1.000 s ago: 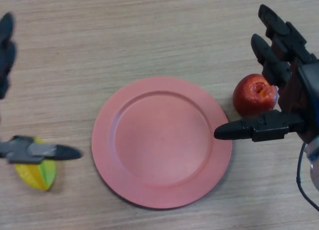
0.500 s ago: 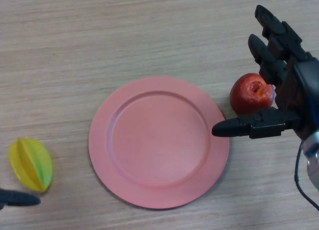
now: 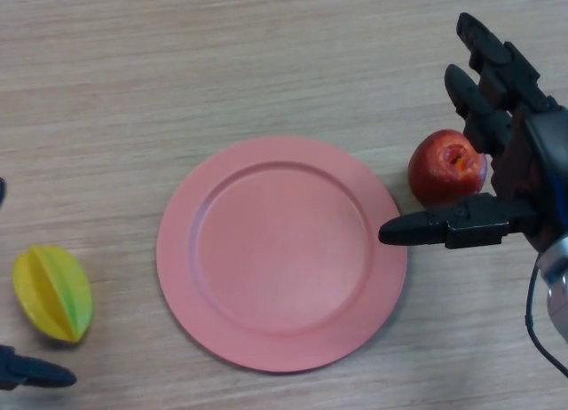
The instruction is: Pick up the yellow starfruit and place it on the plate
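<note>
The fingers (image 3: 484, 73) of the right hand (image 3: 524, 175) were spread straight and held nothing, the thumb reaching out level above the right rim of the plate (image 3: 281, 252). Of the left hand (image 3: 31, 372) only one dark fingertip showed at the lower left corner, with a sliver of black at the left edge above it; whether that hand was open or closed could not be told.

The yellow starfruit (image 3: 52, 292) lay on the tabletop (image 3: 222, 64) at the far left, ridged, yellow with a green stripe, its long axis slightly tilted. It rested apart from the plate, to the plate's left, with bare wood between them. The left fingertip lay just below it, near but not touching. The right hand stood well apart from it, across the whole plate.

The tabletop was light wood with fine grain running across the view, and it filled the frame; nothing of the room showed beyond it.

There was one starfruit, one plate and one red apple (image 3: 446, 168). The plate was round, salmon pink, with nothing on it, and sat in the middle. The apple sat just beside the plate's upper right rim, its stem hollow facing up, seen between the right hand's fingers and thumb, well below the fingers.
</note>
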Robot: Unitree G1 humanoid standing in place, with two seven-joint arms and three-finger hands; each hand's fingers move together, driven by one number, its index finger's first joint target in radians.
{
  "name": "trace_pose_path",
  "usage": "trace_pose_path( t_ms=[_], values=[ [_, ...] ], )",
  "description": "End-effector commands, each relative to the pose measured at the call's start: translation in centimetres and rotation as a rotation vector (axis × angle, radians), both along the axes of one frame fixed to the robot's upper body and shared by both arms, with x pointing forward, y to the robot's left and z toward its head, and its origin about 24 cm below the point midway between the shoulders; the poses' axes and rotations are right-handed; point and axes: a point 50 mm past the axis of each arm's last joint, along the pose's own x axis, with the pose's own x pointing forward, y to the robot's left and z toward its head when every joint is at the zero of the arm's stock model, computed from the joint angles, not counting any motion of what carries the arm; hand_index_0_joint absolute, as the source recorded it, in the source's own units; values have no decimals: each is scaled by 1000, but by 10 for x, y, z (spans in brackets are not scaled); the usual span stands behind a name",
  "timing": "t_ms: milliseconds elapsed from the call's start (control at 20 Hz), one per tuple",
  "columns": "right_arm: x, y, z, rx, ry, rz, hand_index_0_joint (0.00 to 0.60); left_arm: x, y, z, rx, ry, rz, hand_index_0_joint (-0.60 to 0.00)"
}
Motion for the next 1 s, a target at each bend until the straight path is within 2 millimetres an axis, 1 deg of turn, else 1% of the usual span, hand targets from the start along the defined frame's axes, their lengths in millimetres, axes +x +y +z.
trace_pose_path(
  t_ms=[50, 150, 550, 600, 650, 700, 750, 800, 850, 1000],
  values=[
    [-9, -6, 32, 35, -219, -17, 0, 0, 17, 34, 136, -187, 51, 0],
    [-9, -7, 32, 34, -215, -19, 0, 4, 17, 32, 139, -183, 55, 0],
    [-9, -13, 32, 36, -220, -40, 0, 23, 6, 14, 146, -130, 28, 0],
    [-9, -14, 31, 36, -219, -42, 0, 25, 5, 14, 145, -125, 24, -50],
    [-9, -14, 32, 37, -219, -43, 0, 25, 5, 14, 142, -129, 26, -150],
    [-9, -14, 32, 39, -219, -44, 0, 26, 5, 14, 146, -141, 33, -300],
    [-9, -15, 32, 41, -220, -45, 0, 27, 5, 15, 153, -152, 40, -400],
    [-9, -15, 33, 43, -221, -48, 0, 28, 5, 14, 169, -168, 51, -550],
    [-8, -16, 33, 47, -222, -50, 0, 28, 4, 12, 180, -169, 51, -600],
    [-8, -16, 33, 45, -218, -50, 0, 26, 3, 7, 239, -132, 21, -600]
  ],
)
